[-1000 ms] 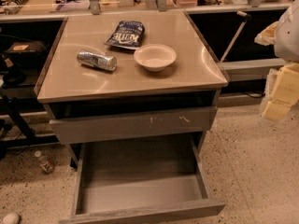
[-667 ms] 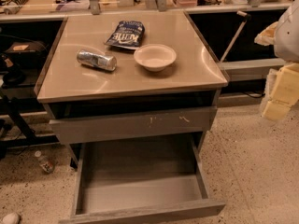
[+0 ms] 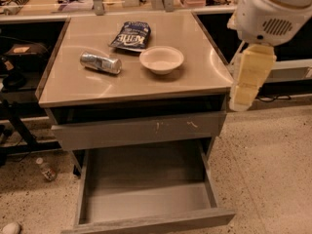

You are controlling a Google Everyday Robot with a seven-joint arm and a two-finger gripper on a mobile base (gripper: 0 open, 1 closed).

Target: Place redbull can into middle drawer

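Lying on its side at 9 o'clock on the surface (image 3: 200, 84): redbull can (image 3: 100, 62), left of a bowl (image 3: 161, 59). Pulled open at 6 o'clock: middle drawer (image 3: 146, 201). Hanging at 3 o'clock, off the surface's edge: gripper (image 3: 241, 99), apart or together impossible to tell.

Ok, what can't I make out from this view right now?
Camera view:
- redbull can, lying on the tabletop: label too small to read.
- middle drawer: rear floor hidden under the scratched drawer front.
- Slot under the tabletop: too dark.
- gripper, right of the tabletop: arm cut off by the top edge.
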